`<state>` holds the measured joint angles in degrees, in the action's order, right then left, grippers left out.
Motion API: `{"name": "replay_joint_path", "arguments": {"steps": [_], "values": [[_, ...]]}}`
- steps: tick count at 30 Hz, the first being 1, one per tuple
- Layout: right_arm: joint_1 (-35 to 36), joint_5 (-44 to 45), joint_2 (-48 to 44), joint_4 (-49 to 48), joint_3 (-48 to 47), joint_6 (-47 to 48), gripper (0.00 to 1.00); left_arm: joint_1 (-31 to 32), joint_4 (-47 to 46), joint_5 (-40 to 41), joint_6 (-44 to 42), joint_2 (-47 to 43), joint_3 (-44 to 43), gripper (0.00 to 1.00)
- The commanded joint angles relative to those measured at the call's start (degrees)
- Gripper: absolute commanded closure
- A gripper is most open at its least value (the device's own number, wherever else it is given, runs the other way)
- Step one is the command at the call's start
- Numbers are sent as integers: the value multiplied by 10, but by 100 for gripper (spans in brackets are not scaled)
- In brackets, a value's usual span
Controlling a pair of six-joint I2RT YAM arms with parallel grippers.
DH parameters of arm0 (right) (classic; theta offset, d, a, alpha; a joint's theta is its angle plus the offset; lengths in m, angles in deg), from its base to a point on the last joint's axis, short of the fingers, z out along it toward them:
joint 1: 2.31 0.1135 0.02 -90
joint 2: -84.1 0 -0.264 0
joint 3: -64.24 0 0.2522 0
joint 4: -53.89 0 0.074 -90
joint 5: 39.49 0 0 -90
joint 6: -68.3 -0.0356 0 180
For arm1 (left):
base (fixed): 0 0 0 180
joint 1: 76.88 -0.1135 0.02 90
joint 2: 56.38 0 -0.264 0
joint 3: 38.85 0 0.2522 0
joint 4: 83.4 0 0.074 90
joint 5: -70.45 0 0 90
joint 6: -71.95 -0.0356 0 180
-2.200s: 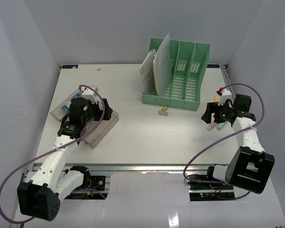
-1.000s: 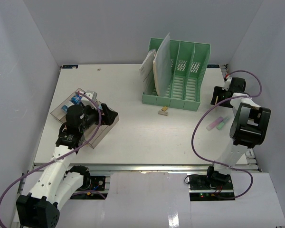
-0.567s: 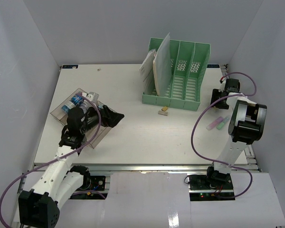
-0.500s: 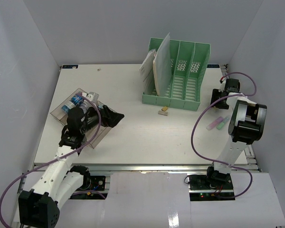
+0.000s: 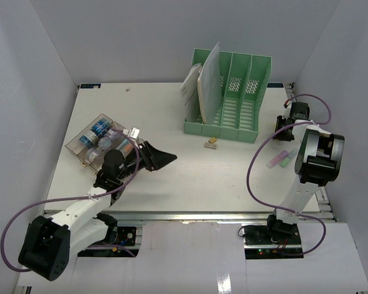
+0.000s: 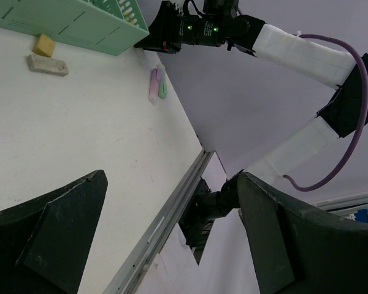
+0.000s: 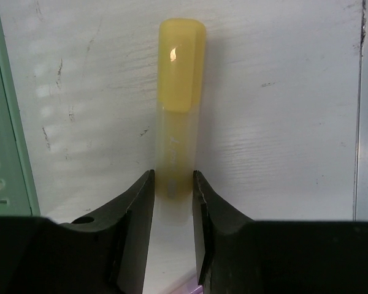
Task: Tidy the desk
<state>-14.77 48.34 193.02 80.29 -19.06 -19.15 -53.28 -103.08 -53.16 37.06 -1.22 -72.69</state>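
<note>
A yellow highlighter [image 7: 180,92] lies on the white desk [image 5: 172,116] near its right edge, beside the green file rack [image 5: 233,98]. My right gripper [image 7: 173,184] is down over it, the fingers pressed against both sides of its barrel; from above this gripper [image 5: 286,125] is at the far right. My left gripper [image 5: 162,160] hangs wide open over the desk's front middle, right of the clear tray [image 5: 98,138]. Nothing is between its fingers [image 6: 55,245].
A pink highlighter [image 5: 274,160] and a green highlighter [image 5: 286,159] lie side by side just in front of the right gripper. Two small erasers [image 5: 212,143] sit before the rack, which holds papers in its left slot. The tray holds several small items. A metal rail [image 5: 190,214] runs along the front edge.
The right gripper's jaws have narrowed onto the yellow highlighter. The left gripper has swung right, away from the clear tray and out over the desk, staying open.
</note>
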Motion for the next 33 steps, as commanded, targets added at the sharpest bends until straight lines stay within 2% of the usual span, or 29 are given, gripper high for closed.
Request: {"name": "replay_joint_path", "arguments": {"steps": [1,5,9,18,23,28,33], "values": [[0,-16,-9,-10,3,-11,80,36,-66,42,36,26,12,2],[-2,-23,-37,-21,13,-11,88,55,-88,53,44,48,10,2],[-4,-38,-111,-57,63,-10,92,68,-107,61,50,77,6,2],[-6,-107,-285,-141,192,-13,92,96,-159,74,68,134,-3,2],[-4,-241,-384,-157,243,8,92,113,-183,79,65,174,-38,2],[12,-387,-426,-128,270,50,92,140,-205,93,49,219,-80,2],[78,-446,-459,-89,296,101,92,168,-218,110,29,269,-126,2]]}}
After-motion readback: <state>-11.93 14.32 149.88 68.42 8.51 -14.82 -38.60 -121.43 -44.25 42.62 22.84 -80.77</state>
